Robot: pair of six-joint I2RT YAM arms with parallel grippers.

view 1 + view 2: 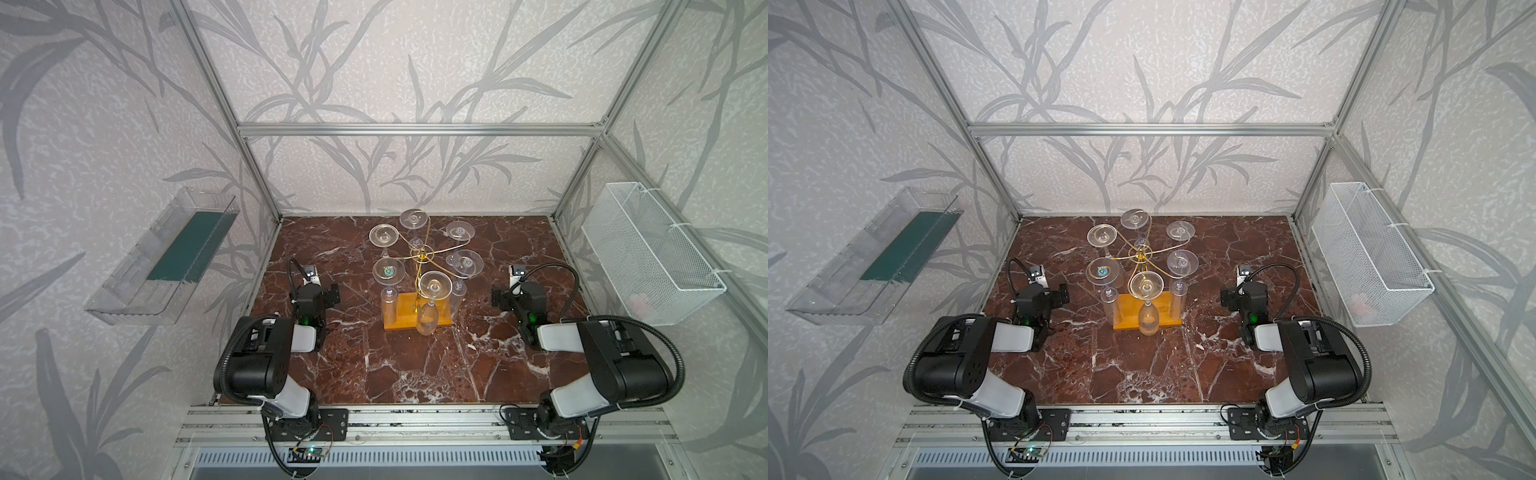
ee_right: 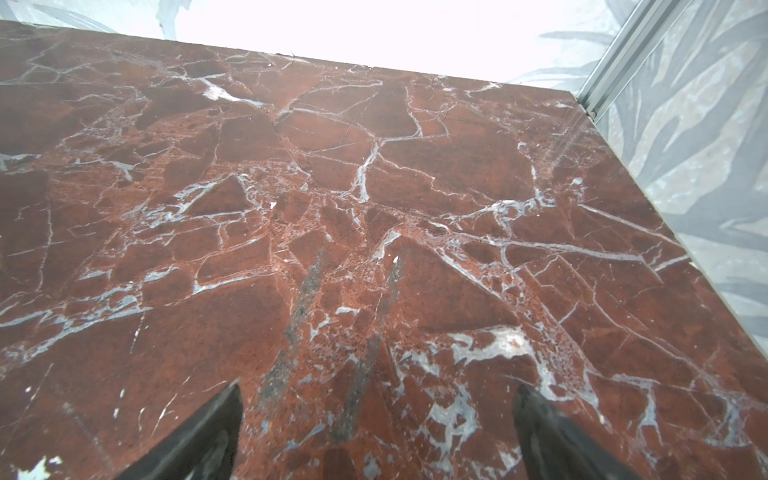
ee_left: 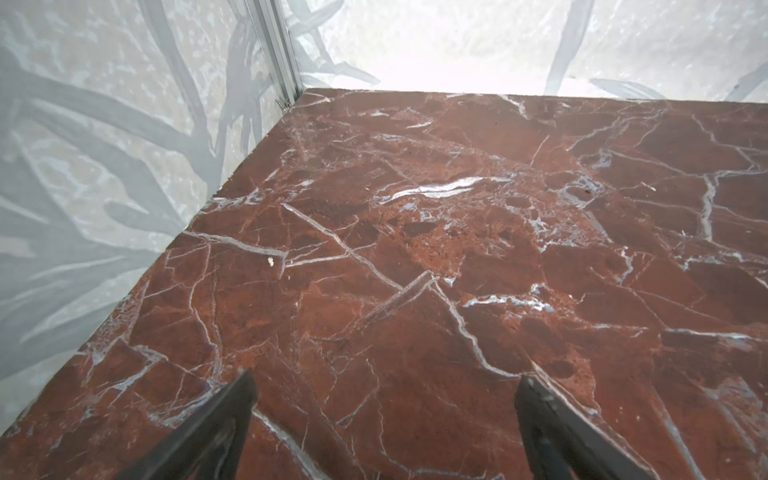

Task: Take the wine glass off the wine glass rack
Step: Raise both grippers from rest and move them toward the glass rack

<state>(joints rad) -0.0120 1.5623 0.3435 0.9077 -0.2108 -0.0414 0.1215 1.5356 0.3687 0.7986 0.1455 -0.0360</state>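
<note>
The wine glass rack point(image 1: 415, 319) point(image 1: 1129, 312) stands mid-table towards the back, gold wire arms curling out from a central post on an orange-yellow wooden base. Several clear wine glasses hang upside down from its arms. The nearest wine glass point(image 1: 434, 285) point(image 1: 1145, 285) hangs over the base's front edge. My left gripper point(image 1: 318, 291) point(image 3: 384, 386) hovers left of the rack, apart from it, open and empty. My right gripper point(image 1: 513, 293) point(image 2: 376, 395) hovers right of the rack, also open and empty. Neither wrist view shows the rack or a glass, only marble tabletop.
A clear plastic bin point(image 1: 166, 257) hangs on the left wall and a white wire basket point(image 1: 648, 257) on the right wall. Aluminium frame posts stand at the table's back corners. The red-brown marble table point(image 1: 415, 374) lies bare in front of the rack.
</note>
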